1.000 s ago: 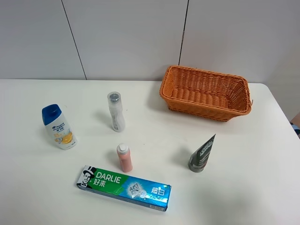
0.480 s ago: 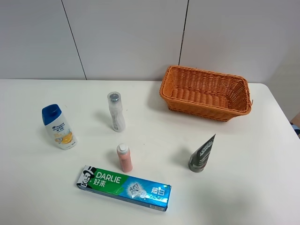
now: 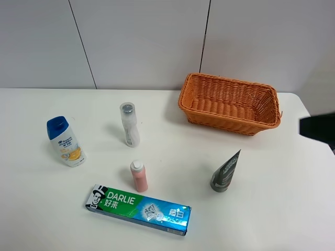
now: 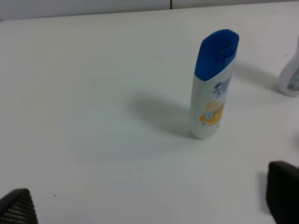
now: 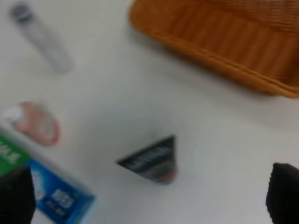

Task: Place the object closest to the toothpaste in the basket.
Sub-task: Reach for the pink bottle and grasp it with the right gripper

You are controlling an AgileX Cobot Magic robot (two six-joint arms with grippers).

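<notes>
The green and blue Darlie toothpaste box (image 3: 138, 209) lies flat near the table's front. A small pink bottle (image 3: 138, 177) stands just behind it, the nearest thing to it. The orange wicker basket (image 3: 225, 118) sits empty at the back right. The blurred right wrist view shows the pink bottle (image 5: 35, 123), the toothpaste box (image 5: 51, 191) and the basket (image 5: 210, 46) below my right gripper (image 5: 149, 193), which is open and empty. My left gripper (image 4: 149, 200) is open and empty, well above the table's left side.
A grey tube (image 3: 225, 171) stands on its cap right of the pink bottle. A white bottle (image 3: 129, 124) stands mid-table. A blue-capped shampoo bottle (image 3: 65, 141) stands at the left, in front of my left gripper (image 4: 212, 84). A dark part of my right arm (image 3: 316, 128) shows at the right edge.
A dark part of my right arm has come into the exterior view at the right edge. The objects on the table have not moved.
</notes>
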